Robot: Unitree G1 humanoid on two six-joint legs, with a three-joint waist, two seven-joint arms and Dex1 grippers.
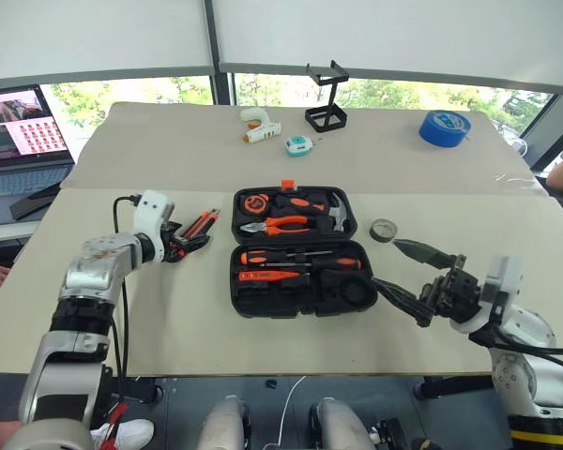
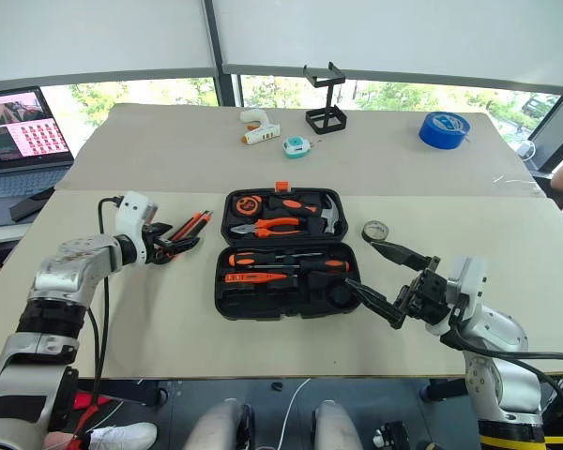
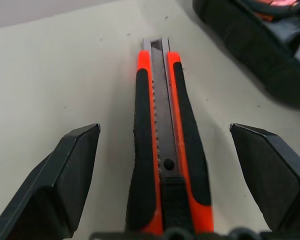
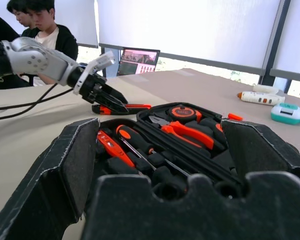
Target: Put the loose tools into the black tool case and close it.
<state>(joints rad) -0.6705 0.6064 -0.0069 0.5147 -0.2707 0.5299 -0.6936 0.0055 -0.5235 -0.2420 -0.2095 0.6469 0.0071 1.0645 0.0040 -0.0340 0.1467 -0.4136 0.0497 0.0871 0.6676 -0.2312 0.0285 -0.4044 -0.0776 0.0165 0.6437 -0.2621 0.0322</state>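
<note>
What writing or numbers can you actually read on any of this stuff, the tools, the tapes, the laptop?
None can be read.
Laptop screen: rows of small pictures, any text too small.
Orange round tool in the black tool case: dark label, blurred.
Blue tape roll: no legible print.
Teal tape measure: markings too small.
Utility knife: no lettering visible.

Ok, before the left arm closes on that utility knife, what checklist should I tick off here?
1. Orange-black utility knife lies between the left gripper fingers: ok.
2. Left fingers open, not gripping yet: ok.
3. Rounded black plastic tool case open, lid flat on the table: ok.
4. Free moulded slot for the knife: cannot tell.
5. Right gripper open, holding nothing, beside the case: ok.
6. Small dark tape roll packed: not ok, it lies on the table to the case's right.
</note>
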